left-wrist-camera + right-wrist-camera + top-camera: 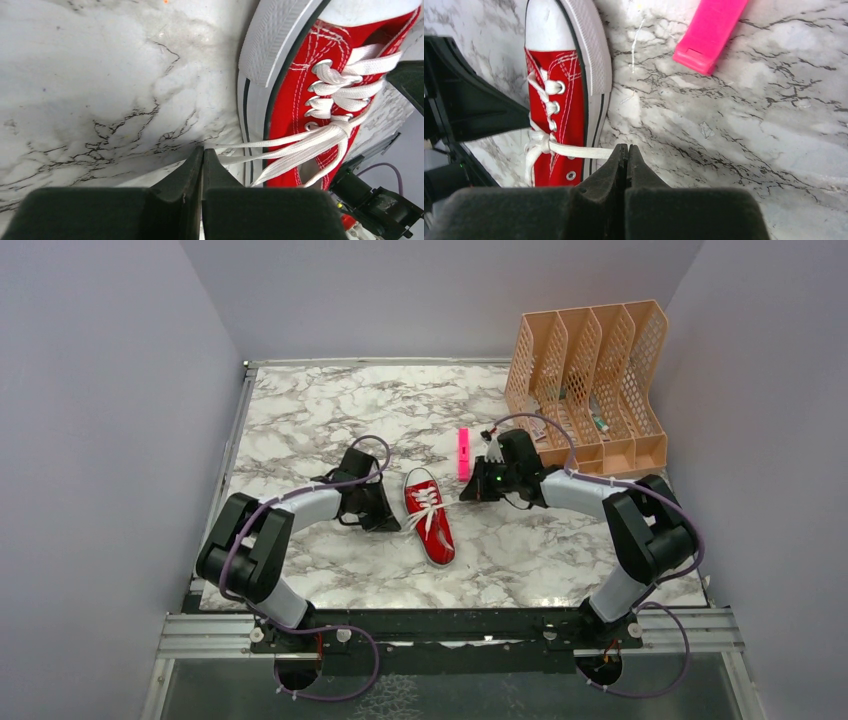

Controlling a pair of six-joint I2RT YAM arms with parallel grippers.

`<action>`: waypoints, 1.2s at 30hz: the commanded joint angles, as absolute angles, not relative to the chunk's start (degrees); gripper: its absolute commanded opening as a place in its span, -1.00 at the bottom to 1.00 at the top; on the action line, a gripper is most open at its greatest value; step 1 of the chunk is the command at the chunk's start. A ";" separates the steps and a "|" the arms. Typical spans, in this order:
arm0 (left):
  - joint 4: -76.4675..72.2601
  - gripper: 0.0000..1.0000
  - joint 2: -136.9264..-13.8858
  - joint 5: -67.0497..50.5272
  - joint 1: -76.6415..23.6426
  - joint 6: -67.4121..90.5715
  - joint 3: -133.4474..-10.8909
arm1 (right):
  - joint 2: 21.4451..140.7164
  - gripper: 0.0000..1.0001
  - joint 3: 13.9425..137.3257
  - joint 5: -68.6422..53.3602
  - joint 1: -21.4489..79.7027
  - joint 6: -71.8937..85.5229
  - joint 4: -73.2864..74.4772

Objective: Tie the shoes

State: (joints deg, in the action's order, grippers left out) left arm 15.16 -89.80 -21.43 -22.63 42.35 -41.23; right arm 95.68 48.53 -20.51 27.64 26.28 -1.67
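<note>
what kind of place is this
Probably a robot lab test cell: plain walls box in a marble-patterned table, with two arms bolted at its edge and a lone red sneaker as prop.

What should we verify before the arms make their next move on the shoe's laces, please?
1. Left gripper shut on lace strands: ok.
2. Right gripper shut on a single strand: ok.
3. Strands meet in a knot over the eyelets: ok; its tightness: cannot tell.
4. Sneaker upright, sole down on the table: ok.
5. Pink marker apart from the sneaker and its laces: ok.
6. Bow finished: not ok, no finished bow shows.
</note>
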 commanded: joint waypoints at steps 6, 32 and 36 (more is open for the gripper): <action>32.22 0.97 -79.94 -6.44 -21.82 41.30 -46.96 | 87.01 0.29 58.67 -14.62 27.96 18.71 16.66; 41.07 0.97 -63.63 14.02 -21.27 27.19 -111.24 | 56.64 0.99 104.53 1.86 27.88 13.53 53.95; 40.42 0.97 -62.63 17.30 -21.27 22.18 -115.43 | 58.77 0.99 109.82 0.46 27.91 15.46 52.36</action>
State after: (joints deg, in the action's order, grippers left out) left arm 39.62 -63.70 10.20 -21.69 30.04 -111.44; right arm 54.48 106.85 0.64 27.68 13.76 49.47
